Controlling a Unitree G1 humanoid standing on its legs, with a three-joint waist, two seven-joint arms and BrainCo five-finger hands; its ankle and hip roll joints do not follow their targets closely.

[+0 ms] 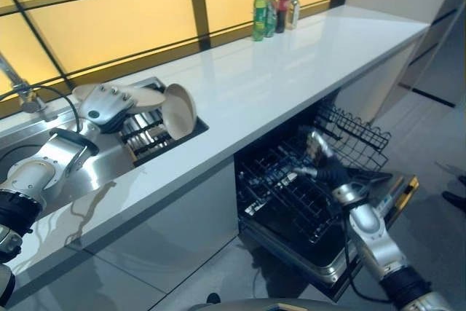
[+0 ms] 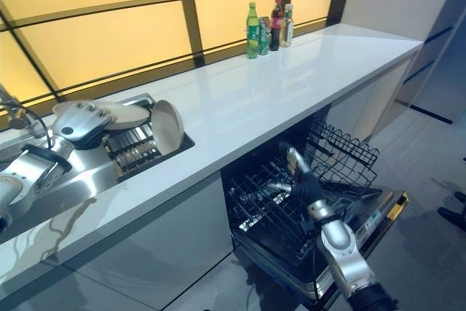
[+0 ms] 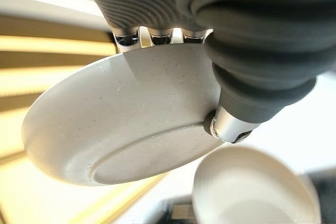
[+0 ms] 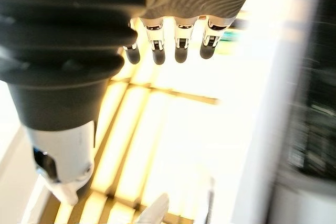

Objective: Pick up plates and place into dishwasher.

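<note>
A long white worktop (image 1: 291,71) runs beneath glowing yellow window panels (image 1: 109,20) with dark frames; a green bottle (image 1: 259,11), a dark bottle (image 1: 282,5) and a pale bottle (image 1: 293,6) stand close together at its far end against the window; a steel sink (image 2: 109,180) is set into the near end, with a tap (image 1: 22,92) behind it; grey floor (image 1: 429,136) lies to the right.

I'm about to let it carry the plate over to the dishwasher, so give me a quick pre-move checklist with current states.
1. Left hand shut on the plate above the sink rack: ok.
2. Held plate apart from the second plate standing in the rack: ok in the left wrist view.
3. Dishwasher door open, lower rack pulled out: ok.
4. Right hand open and holding nothing: ok.
5. Right hand out of the rack: not ok, it is over it.
6. A free plate slot: ok.
</note>
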